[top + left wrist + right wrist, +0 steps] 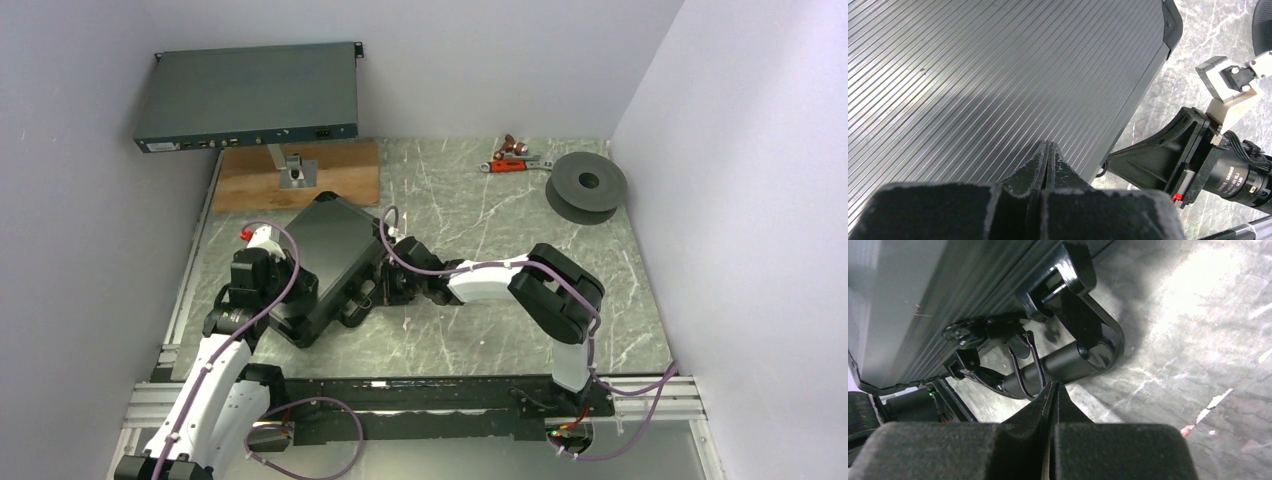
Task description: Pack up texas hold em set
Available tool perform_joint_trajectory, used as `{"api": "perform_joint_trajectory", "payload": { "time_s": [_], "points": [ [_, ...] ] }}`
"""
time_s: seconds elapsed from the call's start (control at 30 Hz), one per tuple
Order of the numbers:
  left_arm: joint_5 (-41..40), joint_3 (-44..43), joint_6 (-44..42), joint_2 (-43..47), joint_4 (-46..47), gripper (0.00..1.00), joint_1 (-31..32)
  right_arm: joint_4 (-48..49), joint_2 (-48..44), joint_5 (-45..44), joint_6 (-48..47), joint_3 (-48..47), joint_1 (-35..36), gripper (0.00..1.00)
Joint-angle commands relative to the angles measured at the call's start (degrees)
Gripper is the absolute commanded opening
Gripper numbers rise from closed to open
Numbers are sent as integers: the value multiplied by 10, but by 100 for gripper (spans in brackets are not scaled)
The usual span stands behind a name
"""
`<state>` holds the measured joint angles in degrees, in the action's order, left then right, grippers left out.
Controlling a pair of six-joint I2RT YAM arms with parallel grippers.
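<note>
**Case Status: Lid Down, Both Grippers Shut Empty**

The black ribbed hard plastic briefcase (335, 262) lay flat and closed on the grey marbled table (500, 215), turned at an angle. All positions below are given relative to this briefcase.

1. My left gripper (1047, 150) sat over the near-left part of the lid. Its fingers (1038, 167) were pressed flat together with nothing between them. I could not tell whether the tips touched the ribbed surface.
2. My right gripper (1052, 390) sat just beside the right edge, pointing at the glossy black carry handle (1088, 340). Its fingers (1068, 412) were likewise clenched on nothing and stood apart from the handle.
3. A black latch (973, 332) with a wire loop sat on that same edge, beside the handle.

Behind the briefcase, a grey flat rack unit (250, 100) stood raised above a wooden board (300, 175). A dark round spool (587, 185) lay well apart, to the far right.
</note>
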<state>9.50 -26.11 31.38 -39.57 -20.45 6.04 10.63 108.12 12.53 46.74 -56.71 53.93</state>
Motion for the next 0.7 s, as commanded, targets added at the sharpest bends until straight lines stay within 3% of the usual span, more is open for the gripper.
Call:
{"api": "perform_joint_trajectory", "payload": {
  "time_s": [0.0,0.67],
  "points": [
    [-12,7,6,-1,-35,0,3,21,-19,10,-1,-30,3,0],
    [-19,7,7,4,-38,0,6,3,-5,19,-16,-94,7,0]
  ]
}}
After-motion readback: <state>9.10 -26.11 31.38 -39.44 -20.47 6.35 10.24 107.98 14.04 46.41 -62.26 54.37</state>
